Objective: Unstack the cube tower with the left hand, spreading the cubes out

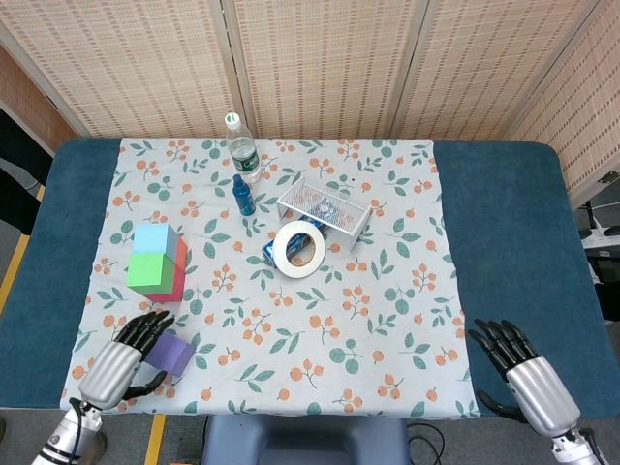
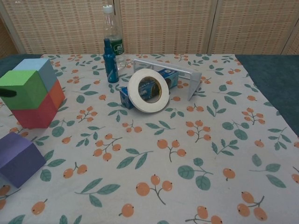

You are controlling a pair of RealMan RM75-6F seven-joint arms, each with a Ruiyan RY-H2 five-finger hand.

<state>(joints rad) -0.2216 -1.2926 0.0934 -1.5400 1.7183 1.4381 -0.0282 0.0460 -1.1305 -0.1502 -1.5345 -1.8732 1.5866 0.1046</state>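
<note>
The cube tower stands at the left of the flowered cloth: a green cube (image 1: 147, 271) and a light blue cube (image 1: 155, 239) on top of a red cube (image 1: 174, 285). The chest view shows the same green cube (image 2: 21, 88), blue cube (image 2: 41, 70) and red cube (image 2: 41, 109). A purple cube (image 1: 171, 353) (image 2: 18, 158) lies alone on the cloth near the front left edge. Just left of it, my left hand (image 1: 121, 358) has its fingers spread and holds nothing; one dark fingertip (image 2: 7, 92) shows in the chest view. My right hand (image 1: 523, 373) hovers empty at the front right.
In the middle of the cloth a roll of white tape (image 1: 297, 248) leans on a blue box (image 2: 140, 91). Behind them are a white wire basket (image 1: 325, 207), a small blue bottle (image 1: 241, 195) and a clear water bottle (image 1: 241, 151).
</note>
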